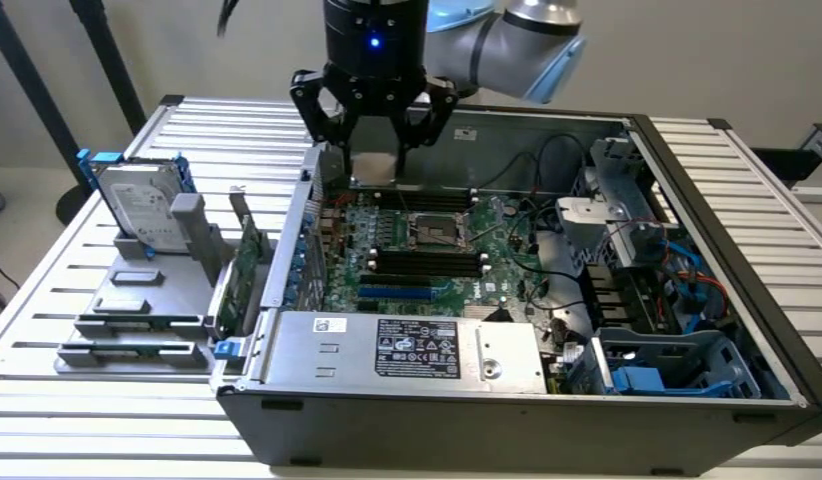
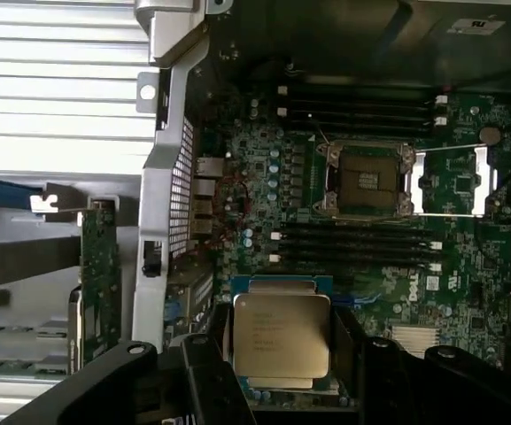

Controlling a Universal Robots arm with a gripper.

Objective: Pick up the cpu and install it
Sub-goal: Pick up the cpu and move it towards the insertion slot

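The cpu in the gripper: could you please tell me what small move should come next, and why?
Probably carry the cpu sideways until it sits over the open socket, before lowering. The gripper holds it above the motherboard, off to one side of the empty socket.

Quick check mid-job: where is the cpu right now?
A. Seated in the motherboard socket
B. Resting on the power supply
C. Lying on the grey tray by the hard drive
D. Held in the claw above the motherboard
D: the cpu sits between the fingers of the claw over the motherboard, while the socket stands open with no chip in it.
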